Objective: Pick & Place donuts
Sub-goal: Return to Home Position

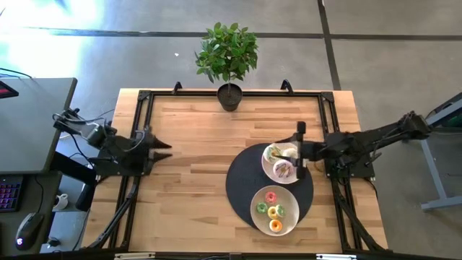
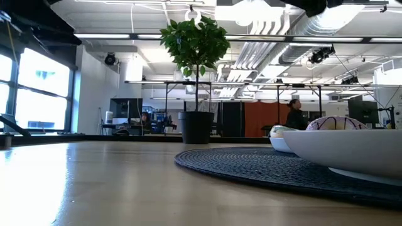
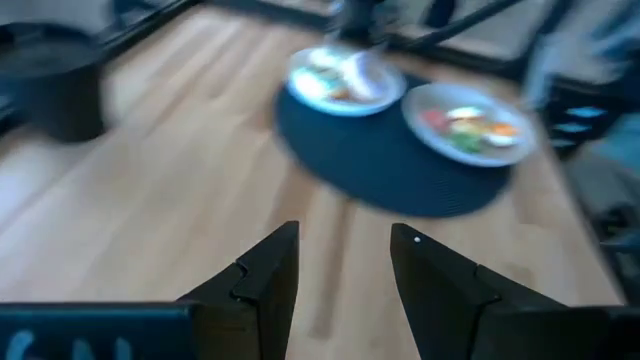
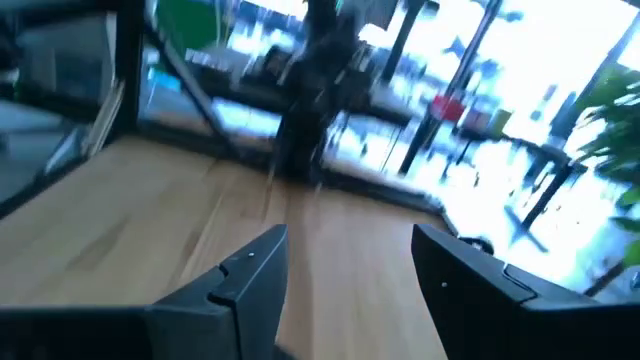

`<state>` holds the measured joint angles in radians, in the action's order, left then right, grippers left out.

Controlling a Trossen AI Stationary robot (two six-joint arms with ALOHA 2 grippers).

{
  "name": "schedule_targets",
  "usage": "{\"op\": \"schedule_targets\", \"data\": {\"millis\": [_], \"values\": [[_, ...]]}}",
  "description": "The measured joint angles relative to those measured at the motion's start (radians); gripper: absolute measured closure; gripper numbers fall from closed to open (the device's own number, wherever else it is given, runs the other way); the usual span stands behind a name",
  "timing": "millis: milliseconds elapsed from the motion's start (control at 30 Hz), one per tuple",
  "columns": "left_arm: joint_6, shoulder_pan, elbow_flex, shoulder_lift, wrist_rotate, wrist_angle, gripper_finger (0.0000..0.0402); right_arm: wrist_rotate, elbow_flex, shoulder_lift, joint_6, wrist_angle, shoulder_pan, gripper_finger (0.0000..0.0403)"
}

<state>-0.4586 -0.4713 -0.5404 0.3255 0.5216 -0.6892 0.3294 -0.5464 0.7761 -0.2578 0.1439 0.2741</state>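
Seen from above, a pale wooden counter [image 1: 195, 195] carries a dark round mat [image 1: 242, 189] with two white plates on it. The first plate [image 1: 265, 166] sits on the far part of the mat and holds the larger donuts [image 1: 283, 170], pale and frosted, lying close together. The second plate [image 1: 260, 218] sits on the near part of the mat, its rim reaching over the mat's near edge. It holds the small donuts [image 1: 275, 211], a cluster in pink, green and yellow, lying flat and close together. The right pincer [image 1: 299, 147] hangs over the far right part of the mat, above the right rim of the first plate. Its two dark fingers are spread apart with nothing between them, and its wrist camera looks level across the bare wood. The left pincer [image 1: 166, 149] waits well to the left of the mat, at the counter's left edge. It points toward the mat, fingers parted and empty. A potted plant [image 1: 228, 54] stands beyond the mat, at the counter's far edge. From counter height, a person [image 2: 295, 114] shows far beyond the mat in the room behind.
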Motion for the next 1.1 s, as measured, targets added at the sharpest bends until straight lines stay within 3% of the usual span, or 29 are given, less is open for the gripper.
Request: {"op": "schedule_targets", "data": {"millis": [100,233,333,600,733,967,1100], "values": [[0.088,0.0,0.134,-0.078,-0.033,0.179,0.0244,0.002,0.099,-0.1,-0.011,0.062,0.0,0.0193],[0.13,0.0,0.229,-0.146,0.063,0.257,0.0244,0.015,0.189,-0.246,0.018,0.066,0.0,0.0192],[0.144,0.001,0.24,-0.186,0.106,0.259,0.0244,0.016,0.238,-0.353,0.021,0.063,0.0,0.0194],[0.169,0.001,0.24,-0.238,0.091,0.271,0.0244,0.083,0.333,-0.58,-0.004,0.043,0.0,0.0193],[0.165,0.001,0.268,-0.237,0.092,0.304,0.0244,0.134,0.363,-0.643,-0.037,0.026,0.0,0.0192],[0.165,0.001,0.394,-0.237,0.097,0.455,0.0244,0.128,0.42,-0.686,-0.031,0.01,0.0,0.0193],[0.168,0.001,0.406,-0.236,0.136,0.464,0.0244,0.114,0.467,-0.686,-0.032,0.018,0.0,0.0193]]}}
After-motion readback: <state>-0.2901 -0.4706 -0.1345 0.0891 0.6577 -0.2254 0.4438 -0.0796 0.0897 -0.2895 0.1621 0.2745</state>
